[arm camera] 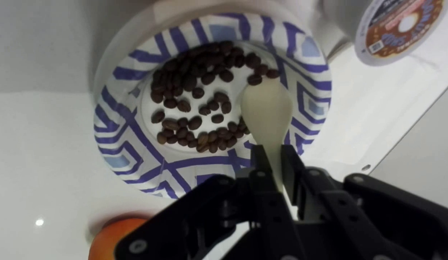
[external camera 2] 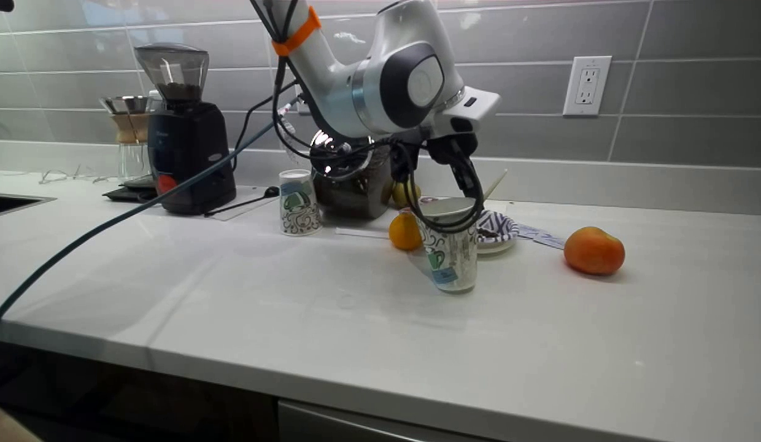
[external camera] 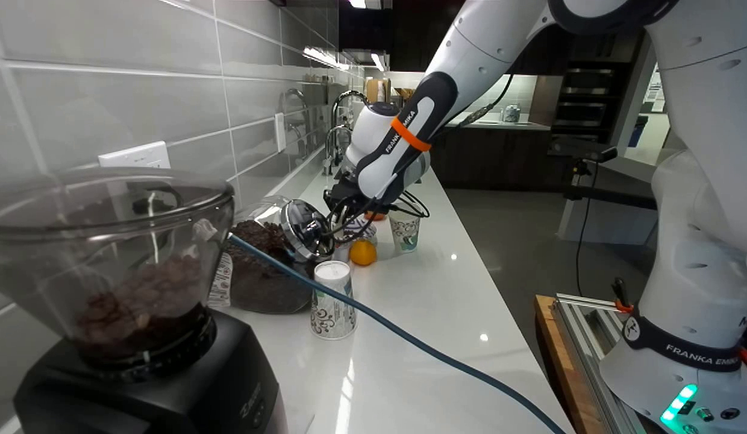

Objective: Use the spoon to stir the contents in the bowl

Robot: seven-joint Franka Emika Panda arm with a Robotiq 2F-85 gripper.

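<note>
Hanging over a glossy white counter: a white jointed robot arm

In both exterior views, a black coffee grinder with a clear hopper is seen. A round, paper-looking bowl with a purple-and-white pattern is placed on the counter; in an exterior view, it is partly hidden by a white printed cup. In the wrist view, the jaws of the black two-finger gripper are clamped on a pale, oval-headed spoon. Its head is held within the outline of the bowl; whether the bottom is touched cannot be told. By many dark brown oval beans, the white bottom is partly covered.
</note>
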